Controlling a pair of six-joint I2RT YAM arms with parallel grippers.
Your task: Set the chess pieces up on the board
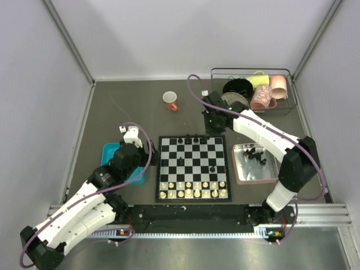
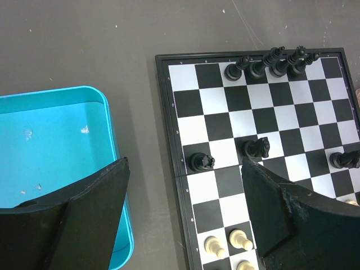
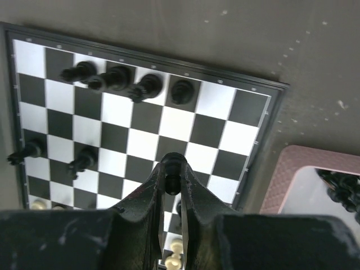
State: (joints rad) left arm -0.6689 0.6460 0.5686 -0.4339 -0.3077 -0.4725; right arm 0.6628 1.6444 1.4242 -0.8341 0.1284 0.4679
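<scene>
The board [image 1: 220, 153] lies in the middle of the table. A few black chess pieces [image 1: 188, 138] stand along its far row, and three more [image 1: 212, 167] stand loose on middle squares. My right gripper [image 1: 212, 130] hovers over the board's far right part, shut on a black chess piece [image 3: 172, 169], above the squares to the right of the far row [image 3: 145, 87]. My left gripper [image 2: 185, 208] is open and empty over the board's left edge [image 2: 169, 140], near a loose black piece [image 2: 201, 162]. More black pieces [image 1: 256, 153] lie in the pink tray [image 1: 241, 173].
The teal tray [image 1: 111, 151] sits left of the board, under my left arm. Cream-white pieces [image 1: 194, 188] fill the two near rows. A wire basket with mugs [image 1: 281, 107] stands at the back right. An orange cup [image 1: 170, 101] stands behind the board.
</scene>
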